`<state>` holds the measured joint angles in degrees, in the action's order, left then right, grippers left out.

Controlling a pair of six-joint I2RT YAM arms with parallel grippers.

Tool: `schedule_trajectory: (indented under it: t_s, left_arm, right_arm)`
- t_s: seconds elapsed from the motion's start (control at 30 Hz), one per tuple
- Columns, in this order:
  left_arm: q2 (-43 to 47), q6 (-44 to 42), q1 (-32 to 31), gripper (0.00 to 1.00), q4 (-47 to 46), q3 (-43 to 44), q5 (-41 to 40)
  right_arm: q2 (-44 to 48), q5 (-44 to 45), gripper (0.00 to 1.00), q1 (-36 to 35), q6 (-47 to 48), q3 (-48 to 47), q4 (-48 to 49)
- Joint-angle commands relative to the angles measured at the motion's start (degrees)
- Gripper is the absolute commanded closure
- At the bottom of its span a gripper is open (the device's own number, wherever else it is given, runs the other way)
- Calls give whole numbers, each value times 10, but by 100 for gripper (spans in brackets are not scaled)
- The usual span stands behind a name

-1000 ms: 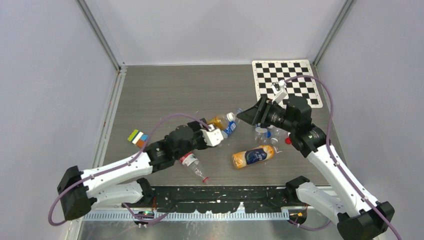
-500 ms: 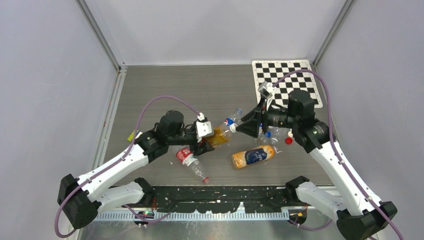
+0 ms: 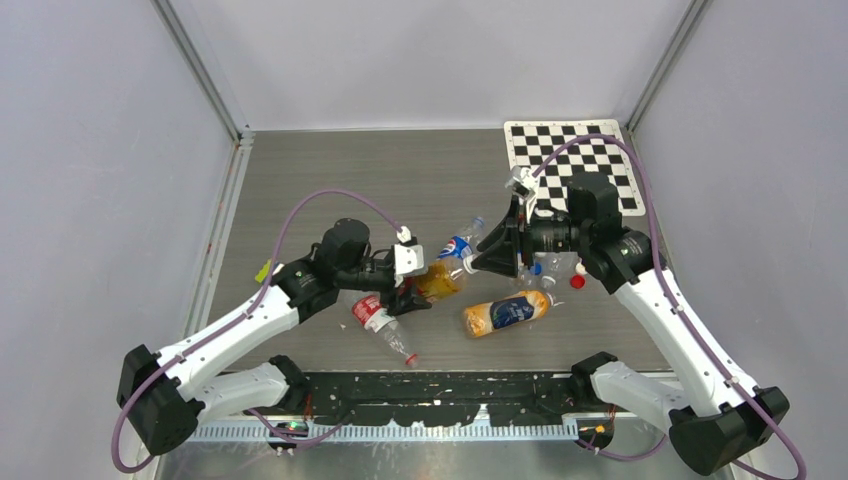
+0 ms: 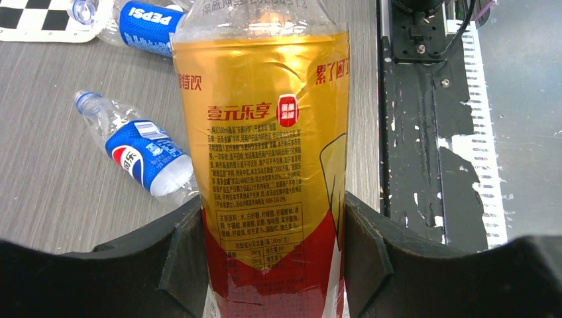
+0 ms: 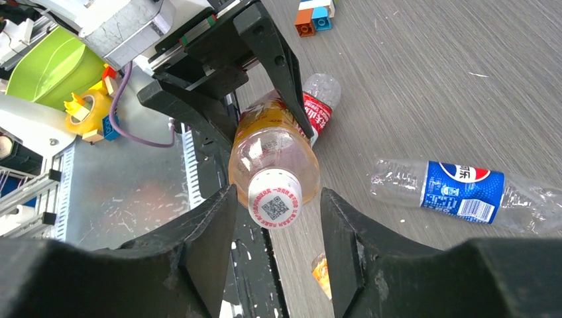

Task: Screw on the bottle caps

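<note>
A white bottle cap (image 5: pixel 275 206) with a square printed code on top sits on the neck of a gold-labelled bottle (image 5: pixel 265 149). It lies between the fingers of the right gripper (image 5: pixel 276 197), which stand open with a sliver of gap on each side. The left gripper (image 4: pixel 272 215) is clamped on that bottle's lower body; on the bench (image 3: pixel 350 190) beyond lie a crumpled, empty-looking Pepsi bottle (image 4: pixel 142 156) and a loose red cap (image 3: pixel 577 282)

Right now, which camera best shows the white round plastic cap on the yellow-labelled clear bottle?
Right wrist: the white cap faces the lens, between the right gripper fingers. In the top external view it is too small to make out. Left wrist shows only the yellow-labelled bottle body, no cap.
</note>
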<state>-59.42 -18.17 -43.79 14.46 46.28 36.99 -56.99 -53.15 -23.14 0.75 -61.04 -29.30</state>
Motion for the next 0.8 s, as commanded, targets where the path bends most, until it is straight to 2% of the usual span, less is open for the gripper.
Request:
schedule_trajectory:
  t_s: [0.0, 0.47, 0.53, 0.63, 0.77]
  left_arm:
    - [6, 7, 3, 100, -7, 26, 19]
    - [0, 16, 3, 100, -19, 28, 31]
    - [-1, 17, 3, 100, -21, 28, 32]
    - [-3, 13, 3, 100, -23, 27, 19]
    - [-4, -5, -4, 100, -15, 35, -81]
  right_arm:
    - [0, -19, 46, 0, 16, -18, -7]
    - [-17, -43, 54, 0, 15, -20, -16]
    - [-19, -44, 62, 0, 14, -20, -15]
    - [-22, -42, 80, 0, 3, -21, -15]
    - [-30, -1, 98, 0, -55, -24, -12]
